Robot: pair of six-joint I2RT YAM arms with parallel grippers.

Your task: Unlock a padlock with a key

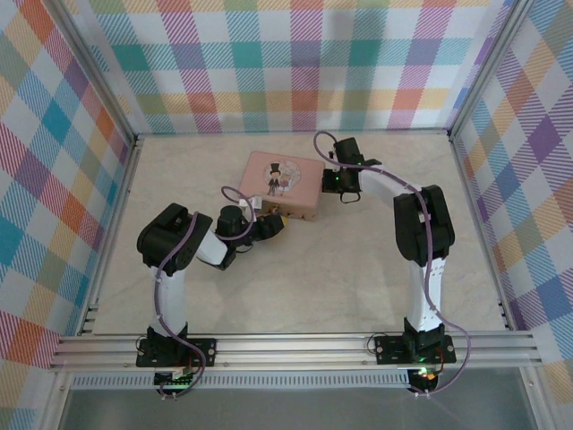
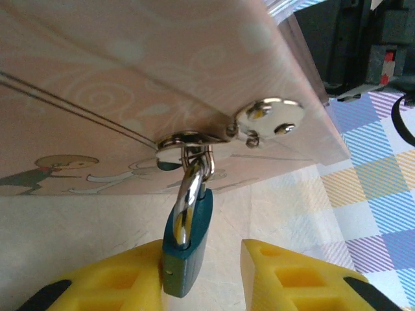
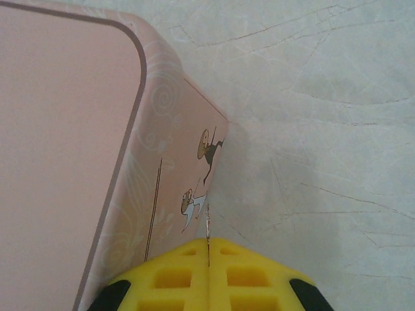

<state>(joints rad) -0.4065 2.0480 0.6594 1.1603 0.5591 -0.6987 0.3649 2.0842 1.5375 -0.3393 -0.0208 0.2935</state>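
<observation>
The padlock (image 2: 188, 243), teal-blue with a silvery shackle, hangs from the metal hasp (image 2: 194, 139) on the front of the pink tin (image 2: 130, 78). My left gripper (image 2: 202, 259) stands open around the padlock's body: the left yellow finger (image 2: 117, 278) touches it and the right finger (image 2: 292, 278) is a gap away. From above, this gripper (image 1: 276, 221) sits at the tin's near side. My right gripper (image 3: 208, 243) is shut on the key (image 3: 208, 223), a thin metal sliver sticking out between the fingertips. It hovers next to the tin's right side (image 3: 175, 194).
The pink tin (image 1: 282, 179) lies at the back middle of the marble-patterned table (image 1: 313, 278). Checked walls (image 1: 54, 179) close off the left, back and right sides. The right gripper (image 1: 340, 184) is by the tin's right end.
</observation>
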